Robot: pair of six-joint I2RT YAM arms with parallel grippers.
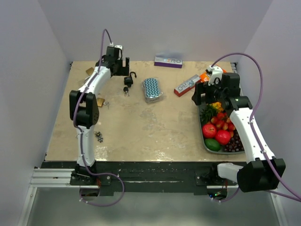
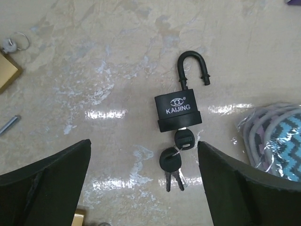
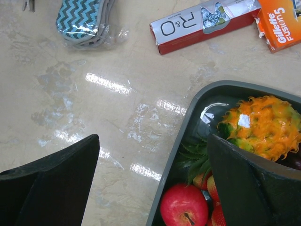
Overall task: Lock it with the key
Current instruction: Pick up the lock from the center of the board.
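Approach step: left pincer (image 2: 143, 142) wide open, padlock (image 2: 178, 110) just ahead between its fingers, shackle (image 2: 190, 63) open, key (image 2: 183, 140) inserted; next likely press shackle home, turn key.

Key (image 2: 183, 139) in padlock (image 2: 178, 111), left of pouch (image 2: 276, 141)

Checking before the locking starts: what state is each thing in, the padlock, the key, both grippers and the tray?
Padlock: lying flat, shackle swung open, unlocked.
Key: inserted in the padlock's keyhole.
Left gripper: open, empty, above the padlock.
Right gripper: open, empty, over the tray's edge.
Tray: filled with fruit.
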